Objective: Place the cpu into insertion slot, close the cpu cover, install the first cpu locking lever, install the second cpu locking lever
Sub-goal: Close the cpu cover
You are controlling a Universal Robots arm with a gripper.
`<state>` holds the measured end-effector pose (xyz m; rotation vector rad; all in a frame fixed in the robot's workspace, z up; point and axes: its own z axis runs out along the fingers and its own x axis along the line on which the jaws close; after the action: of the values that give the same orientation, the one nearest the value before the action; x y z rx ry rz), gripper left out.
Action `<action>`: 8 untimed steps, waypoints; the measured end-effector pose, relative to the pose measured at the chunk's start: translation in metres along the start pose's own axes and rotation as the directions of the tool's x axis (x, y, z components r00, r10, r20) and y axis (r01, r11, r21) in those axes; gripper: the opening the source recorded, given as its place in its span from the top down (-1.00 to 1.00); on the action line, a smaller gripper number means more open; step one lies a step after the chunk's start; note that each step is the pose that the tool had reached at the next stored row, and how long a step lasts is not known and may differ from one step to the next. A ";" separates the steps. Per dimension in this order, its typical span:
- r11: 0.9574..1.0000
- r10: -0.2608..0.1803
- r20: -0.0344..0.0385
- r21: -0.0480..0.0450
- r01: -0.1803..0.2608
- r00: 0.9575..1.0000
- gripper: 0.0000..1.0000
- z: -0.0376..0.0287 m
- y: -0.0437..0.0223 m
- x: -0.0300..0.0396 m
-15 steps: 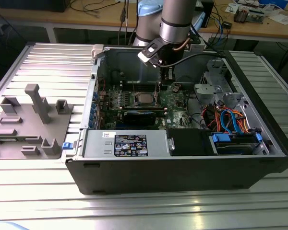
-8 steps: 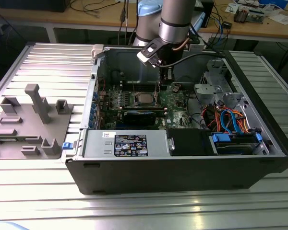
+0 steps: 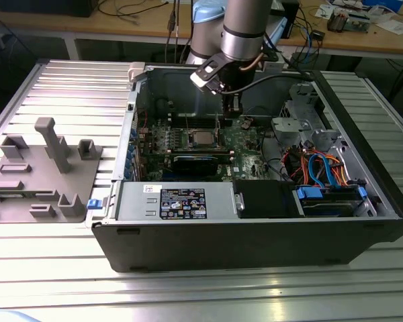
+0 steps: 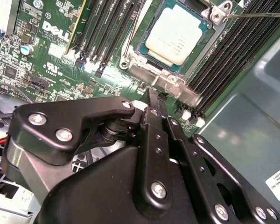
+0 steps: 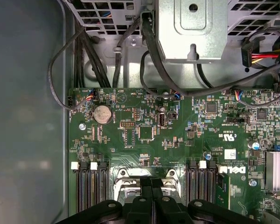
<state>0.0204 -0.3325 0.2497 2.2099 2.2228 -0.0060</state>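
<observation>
**Operator:** How many chips are there, and where?

**Spotter:** You have one cpu (image 4: pixel 177 35). It lies flat in the one insertion slot (image 4: pixel 130 58), silvery top up and uncovered.

**Operator:** And the cover?

**Spotter:** Your one cpu cover (image 4: pixel 173 87) shows as a silvery strip along the insertion slot's edge nearest the arm. I cannot tell how it is tilted.

**Operator:** My gripper?

**Spotter:** Your one gripper (image 4: pixel 151 95) hangs just beside that same edge of the insertion slot. Its fingers are pressed together with nothing between them. In the first wrist view the gripper (image 5: pixel 151 184) sits over the slot's rim.

**Operator:** Anything else round the slot?

**Spotter:** One thin lever rod (image 4: pixel 256 15) runs off from the slot's far corner. Long memory slots (image 4: pixel 224 60) flank the slot on both sides. One coin cell (image 5: pixel 102 113) sits well apart from it.
</observation>
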 end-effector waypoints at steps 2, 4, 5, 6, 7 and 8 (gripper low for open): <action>1.000 0.000 0.000 0.000 0.000 1.000 0.79 0.0000 -0.0003 0.0000; 1.000 0.000 0.000 0.000 0.000 1.000 0.79 0.0000 -0.0004 0.0000; 1.000 0.000 0.000 0.000 0.000 1.000 0.79 0.0000 -0.0004 0.0000; 1.000 0.000 0.000 0.000 0.000 1.000 0.79 0.0000 -0.0005 0.0000; 1.000 0.000 0.000 0.000 0.000 1.000 0.79 0.0000 -0.0005 0.0000; 1.000 0.000 0.000 0.000 0.000 1.000 0.79 0.0000 -0.0006 0.0000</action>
<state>0.0198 -0.3325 0.2497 2.2098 2.2228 -0.0060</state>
